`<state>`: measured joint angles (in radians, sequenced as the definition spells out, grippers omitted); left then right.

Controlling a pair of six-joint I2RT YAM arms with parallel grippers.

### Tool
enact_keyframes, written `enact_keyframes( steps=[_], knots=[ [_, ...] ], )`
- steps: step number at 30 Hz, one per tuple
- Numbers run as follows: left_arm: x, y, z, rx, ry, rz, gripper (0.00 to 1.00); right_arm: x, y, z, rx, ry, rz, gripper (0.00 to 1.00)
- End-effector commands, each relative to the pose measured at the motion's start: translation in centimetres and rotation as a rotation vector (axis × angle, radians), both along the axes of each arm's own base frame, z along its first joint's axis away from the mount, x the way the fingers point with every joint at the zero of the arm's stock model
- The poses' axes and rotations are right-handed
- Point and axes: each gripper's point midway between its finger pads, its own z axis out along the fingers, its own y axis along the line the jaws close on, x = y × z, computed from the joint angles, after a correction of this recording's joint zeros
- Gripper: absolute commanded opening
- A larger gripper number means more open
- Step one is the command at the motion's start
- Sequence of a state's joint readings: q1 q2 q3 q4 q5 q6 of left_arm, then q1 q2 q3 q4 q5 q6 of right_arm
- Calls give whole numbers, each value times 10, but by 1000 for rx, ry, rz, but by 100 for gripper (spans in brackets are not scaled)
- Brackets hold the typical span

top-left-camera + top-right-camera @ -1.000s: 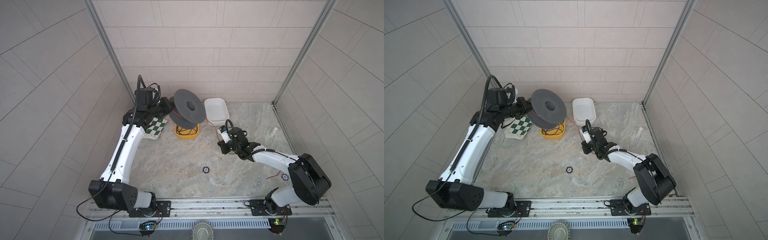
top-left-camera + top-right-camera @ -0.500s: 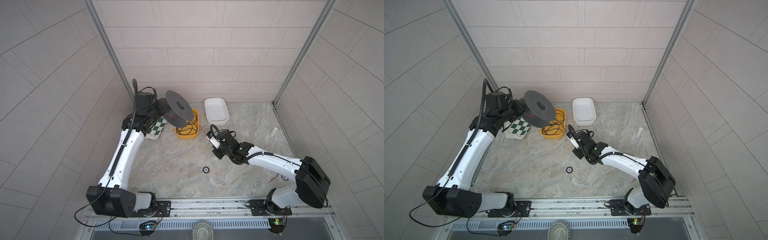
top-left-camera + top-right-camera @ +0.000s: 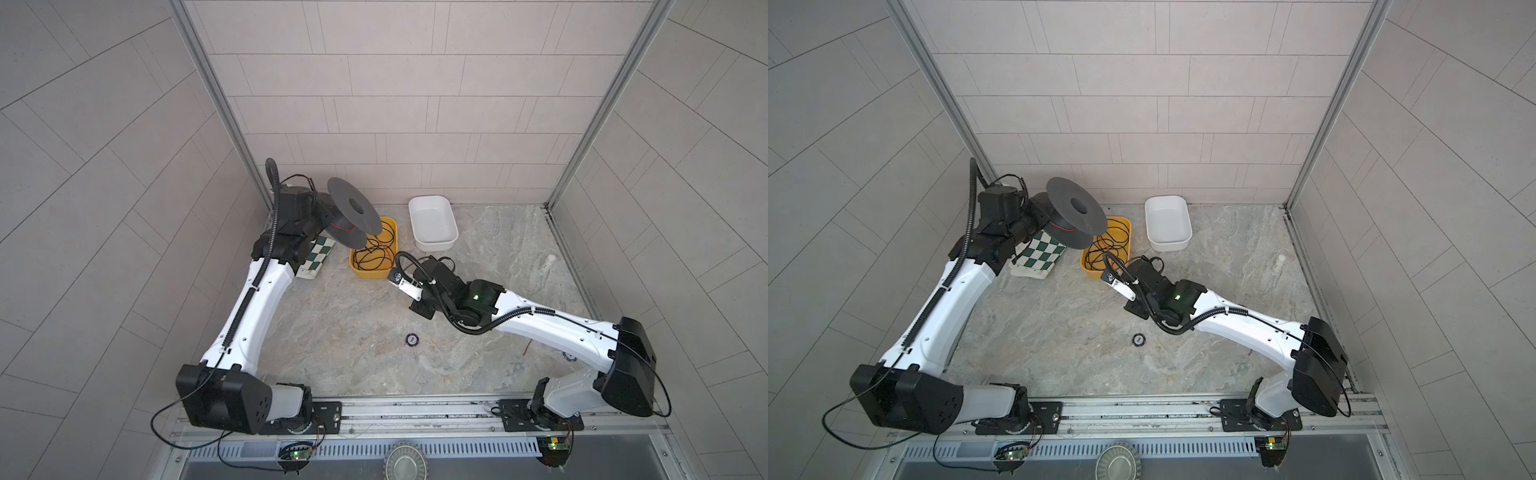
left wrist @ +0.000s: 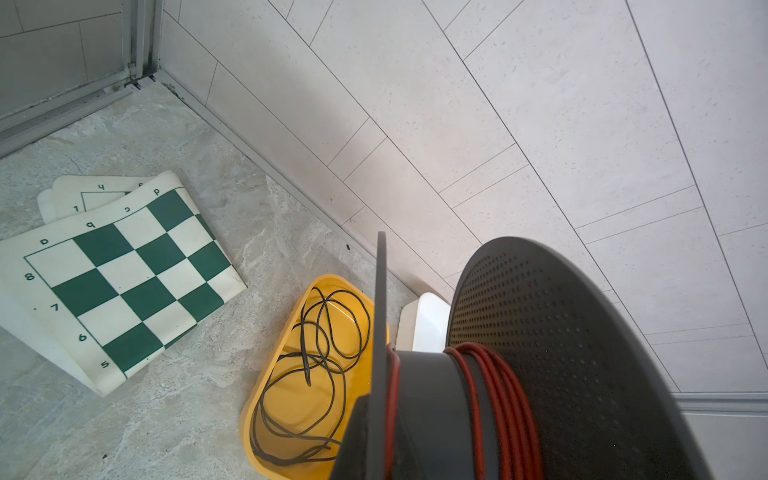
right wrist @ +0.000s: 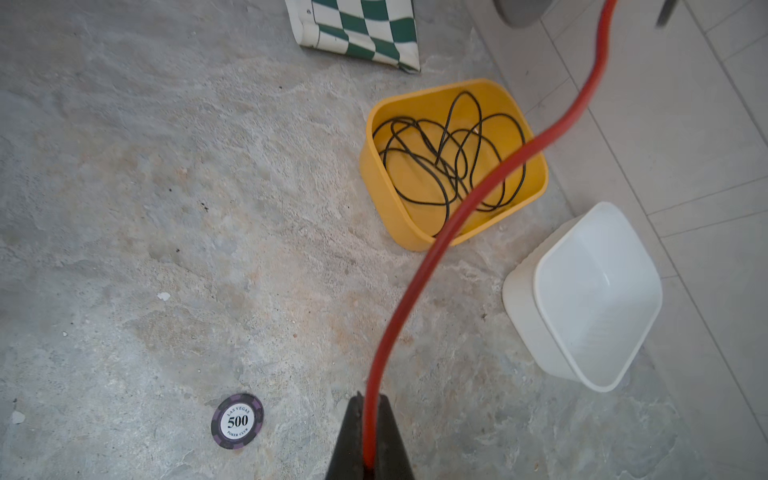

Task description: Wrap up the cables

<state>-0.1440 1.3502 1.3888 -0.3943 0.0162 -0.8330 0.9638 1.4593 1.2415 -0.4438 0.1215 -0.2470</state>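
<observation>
The right hand (image 5: 368,419) pinches the red wire (image 5: 478,199), which runs to the grey spool (image 3: 345,195) clamped aloft in the left hand (image 3: 318,209).

Tiled booth, marbled stone floor (image 3: 353,332)
Pale tiled walls (image 3: 415,104) enclosed it on three sides; metal posts (image 3: 218,95) ran up both back corners under soft, even light.

Soft, even light is filling the scene, shadows falling faint. Wall tiles (image 3: 104,124) are bowing at both top views' edges; the red wire (image 5: 420,274) is blurring near the wrist lens.
</observation>
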Motion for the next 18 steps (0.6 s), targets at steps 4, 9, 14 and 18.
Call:
enact_keyframes(
  steps=[4, 9, 14, 18],
  knots=[
    [9, -17, 12, 89, -71, -7, 0, -14, 14, 32, -77, -71, 129, 0],
    [4, -29, 4, 187, -48, -37, 0, -9, 15, 59, -80, -138, 139, 0],
    [2, -50, -6, 268, -8, -113, 0, 1, 14, 82, -79, -216, 113, 0],
    [-3, -64, -15, 332, 44, -185, 0, 13, 10, 101, -64, -292, 47, 0]
  ],
)
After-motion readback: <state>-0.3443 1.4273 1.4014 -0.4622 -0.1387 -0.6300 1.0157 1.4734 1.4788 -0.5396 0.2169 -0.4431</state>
